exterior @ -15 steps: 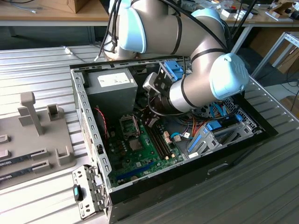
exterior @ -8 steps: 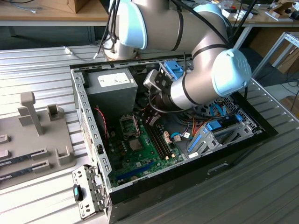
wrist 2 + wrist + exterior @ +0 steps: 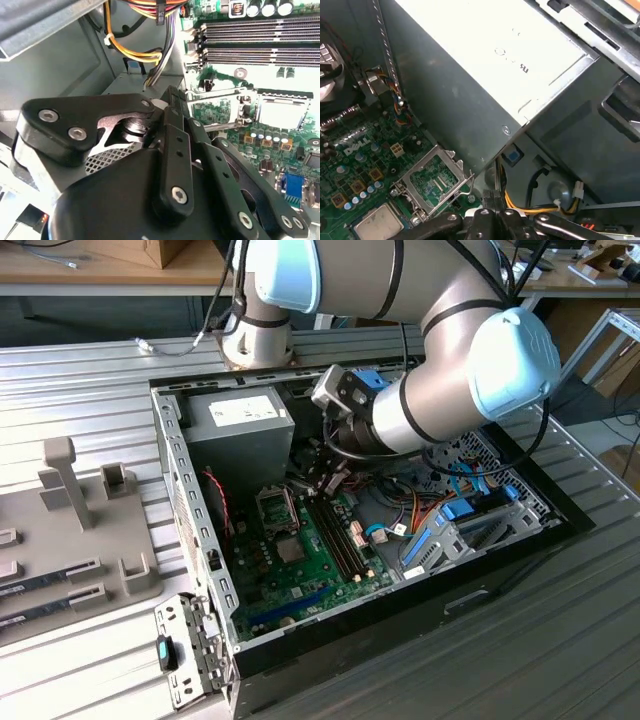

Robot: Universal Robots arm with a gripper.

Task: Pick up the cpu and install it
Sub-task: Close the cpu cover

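1. The end effector (image 3: 322, 472) is down inside the open PC case (image 3: 560, 525), about mid-frame in the exterior view. In both wrist views its black fingers (image 3: 487, 217) look pressed together at the tips with nothing between them, so clenched on nothing as far as I can see.
2. The cpu (image 3: 377, 223) isn't in the end effector. It's lying flat in the socket on the green motherboard (image 3: 310, 570), silver top facing up. In the second wrist view it shows as a bright square (image 3: 280, 112) out past the end effector (image 3: 172, 97), near it but not touching.
3. The silver socket frame (image 3: 432, 180) is flipped open and sits between the cpu and the end effector in both wrist views, so the chip isn't clamped down.
4. In the exterior view the socket (image 3: 277, 508) is just to the lower left of the end effector, with the long memory slots (image 3: 335, 540) running right beside it.
5. The grey power supply box (image 3: 240, 435) is in the case's upper-left corner, close behind the end effector.
6. The case sits on a ribbed metal table (image 3: 90, 390), and a grey fixture tray (image 3: 75, 530) lies at the frame's left, close beside the case.
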